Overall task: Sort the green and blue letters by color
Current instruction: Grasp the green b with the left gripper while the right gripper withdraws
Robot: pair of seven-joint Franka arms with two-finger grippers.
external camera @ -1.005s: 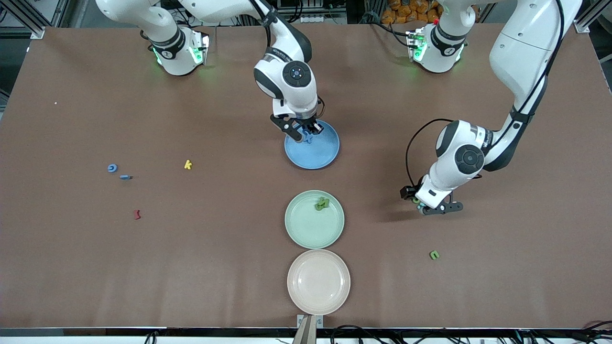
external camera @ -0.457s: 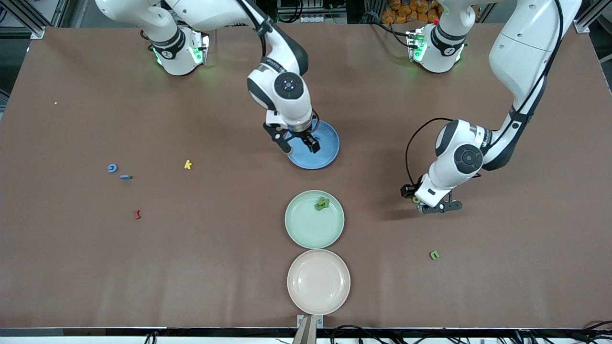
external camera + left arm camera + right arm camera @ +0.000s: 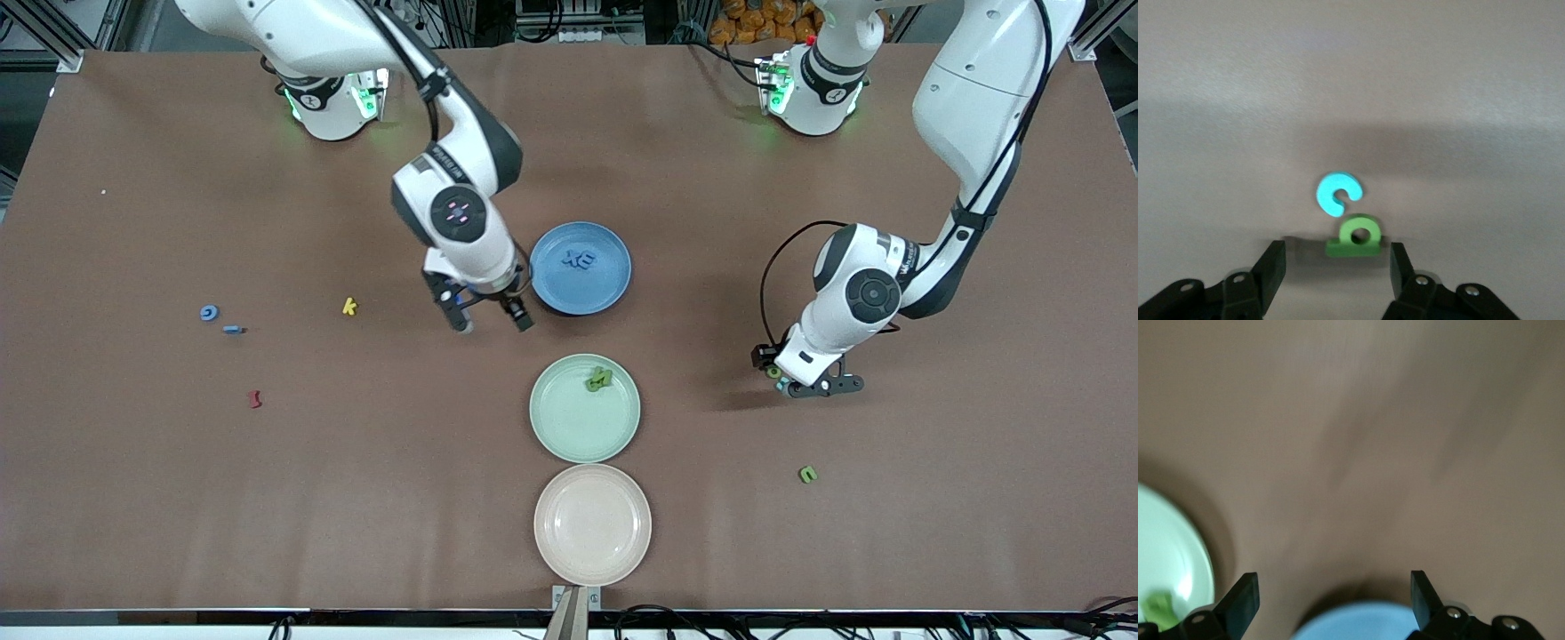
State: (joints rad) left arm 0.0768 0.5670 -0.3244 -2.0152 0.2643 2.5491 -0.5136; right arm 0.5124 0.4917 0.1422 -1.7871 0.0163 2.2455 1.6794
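My left gripper (image 3: 787,380) is down at the table toward the left arm's end, open. A green letter (image 3: 1355,238) lies just off its fingertips (image 3: 1398,267), touching neither. A light blue c-shaped letter (image 3: 1338,193) lies right beside it. Another green letter (image 3: 807,474) lies nearer the camera. My right gripper (image 3: 484,316) hangs open and empty over bare table beside the blue plate (image 3: 613,284), which holds blue letters (image 3: 580,260). The green plate (image 3: 569,427) holds green letters (image 3: 598,380). Two blue letters (image 3: 209,312) (image 3: 233,330) lie toward the right arm's end.
A pink plate (image 3: 592,524) stands nearest the camera, in line with the other two plates. A yellow k (image 3: 349,306) and a dark red letter (image 3: 255,399) lie near the loose blue letters.
My right gripper opened over the blue plate, left a blue letter there, and swung off the plate toward the right arm's end. My left arm has barely moved.
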